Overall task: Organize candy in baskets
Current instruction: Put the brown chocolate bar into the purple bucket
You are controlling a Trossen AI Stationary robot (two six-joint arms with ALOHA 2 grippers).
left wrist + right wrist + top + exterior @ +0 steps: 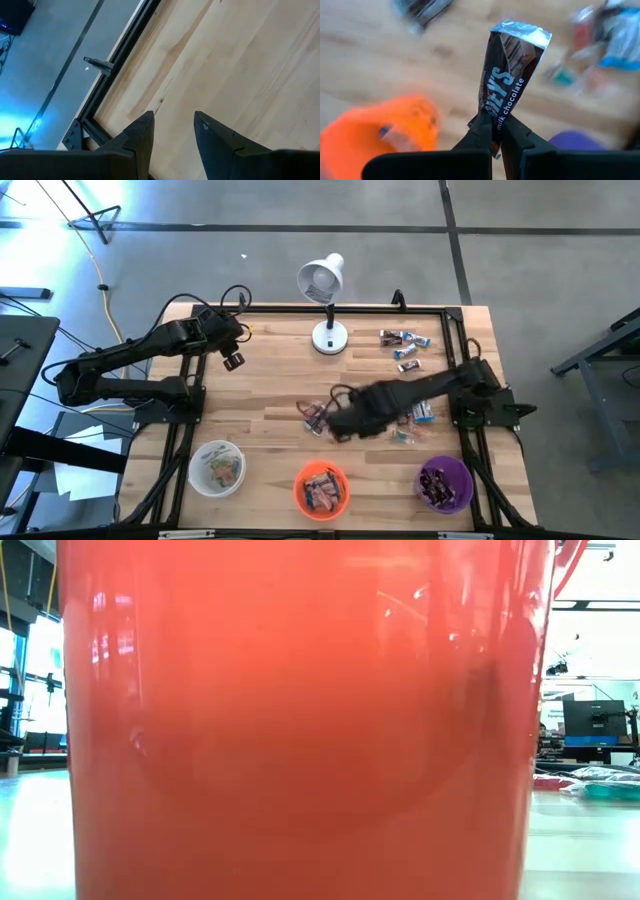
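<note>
Pinched in our right gripper (492,131), one dark brown foil-wrapped milk chocolate candy (507,85) must next reach the matching round purple plastic basket (444,484), we judge.

floor: grey concrete (520,240) | table: light wood (280,370) | white desk lamp (325,290) | monitor (593,720)

3 baskets (321,488) line the table's (270,380) front edge; a lamp (326,295) stands at the back, loose candy (404,345) apparently scattered to its right.
</note>
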